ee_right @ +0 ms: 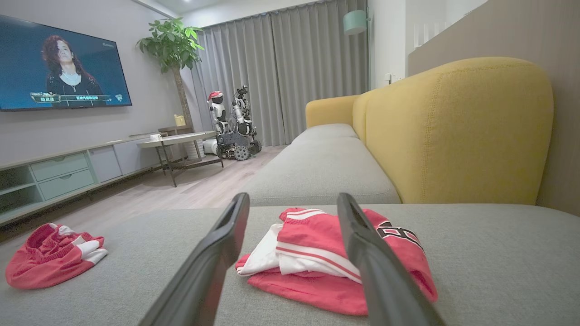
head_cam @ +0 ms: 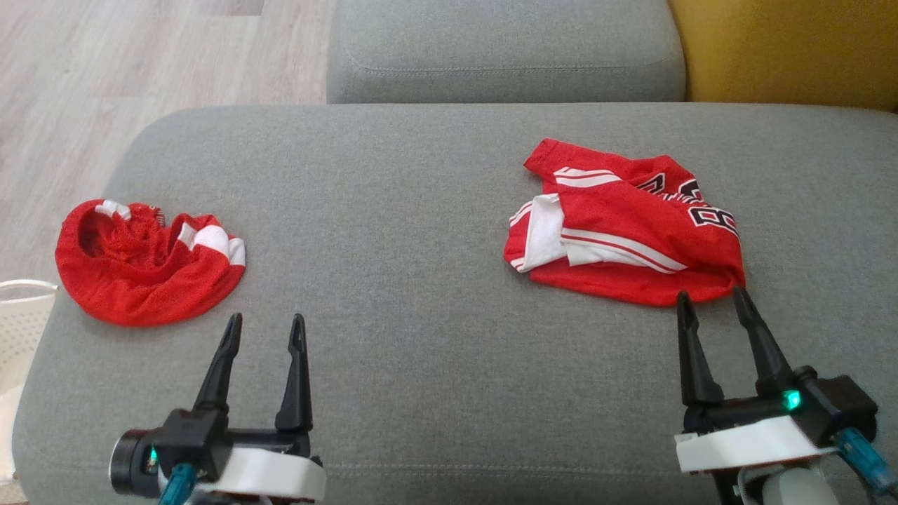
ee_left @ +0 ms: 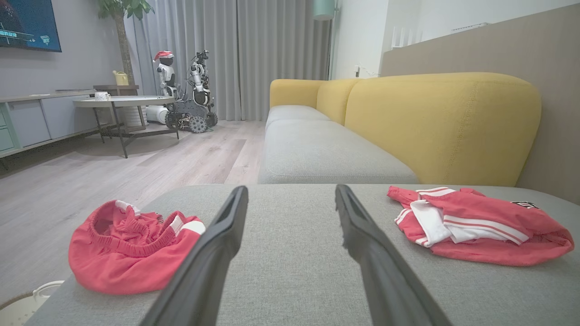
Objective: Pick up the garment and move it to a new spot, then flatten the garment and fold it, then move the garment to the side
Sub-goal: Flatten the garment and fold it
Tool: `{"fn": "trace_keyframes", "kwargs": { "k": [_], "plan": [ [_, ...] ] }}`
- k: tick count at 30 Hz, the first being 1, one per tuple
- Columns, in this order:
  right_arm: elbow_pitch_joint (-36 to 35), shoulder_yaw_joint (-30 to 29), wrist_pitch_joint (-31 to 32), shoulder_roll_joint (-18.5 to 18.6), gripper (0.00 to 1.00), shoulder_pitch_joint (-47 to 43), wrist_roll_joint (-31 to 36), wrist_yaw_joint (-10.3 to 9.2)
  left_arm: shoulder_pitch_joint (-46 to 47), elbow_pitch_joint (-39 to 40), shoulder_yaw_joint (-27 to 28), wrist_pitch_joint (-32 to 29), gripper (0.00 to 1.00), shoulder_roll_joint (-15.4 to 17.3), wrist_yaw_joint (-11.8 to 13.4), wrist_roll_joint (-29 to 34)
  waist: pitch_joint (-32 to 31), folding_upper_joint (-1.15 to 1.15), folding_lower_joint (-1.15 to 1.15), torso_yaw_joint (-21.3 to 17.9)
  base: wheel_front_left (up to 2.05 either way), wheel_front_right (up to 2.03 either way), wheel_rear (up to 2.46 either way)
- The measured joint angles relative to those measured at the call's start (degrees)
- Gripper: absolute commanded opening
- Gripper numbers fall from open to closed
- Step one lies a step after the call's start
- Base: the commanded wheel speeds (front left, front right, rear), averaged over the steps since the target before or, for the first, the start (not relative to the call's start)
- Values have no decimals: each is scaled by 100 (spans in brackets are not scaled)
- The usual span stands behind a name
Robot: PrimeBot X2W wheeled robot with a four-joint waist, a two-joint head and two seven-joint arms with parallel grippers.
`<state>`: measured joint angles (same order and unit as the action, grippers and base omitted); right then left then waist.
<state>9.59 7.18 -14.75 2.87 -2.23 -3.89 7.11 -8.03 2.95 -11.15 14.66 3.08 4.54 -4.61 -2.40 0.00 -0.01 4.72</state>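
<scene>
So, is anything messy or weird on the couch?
Yes. The red jersey lies rumpled, folds and stripes bunched crookedly. The red shorts sit in a crumpled heap at the gray cushion's left edge. Nothing looks torn or spilled.

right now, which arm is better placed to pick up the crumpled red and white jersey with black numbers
Right. The open right gripper sits at the near edge of the red and white jersey; the open left gripper sits by the bunched red mesh shorts.
</scene>
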Motion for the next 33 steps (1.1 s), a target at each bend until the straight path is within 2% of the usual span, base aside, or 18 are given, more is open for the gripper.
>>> {"fn": "trace_keyframes", "kwargs": {
  "k": [33],
  "plan": [
    [123, 63, 0, -1, 100, 1, -1, 0, 42, 10, -119, 0, 100, 0, -2, 153, 139, 0, 0, 69, 0, 0, 0]
  ]
}}
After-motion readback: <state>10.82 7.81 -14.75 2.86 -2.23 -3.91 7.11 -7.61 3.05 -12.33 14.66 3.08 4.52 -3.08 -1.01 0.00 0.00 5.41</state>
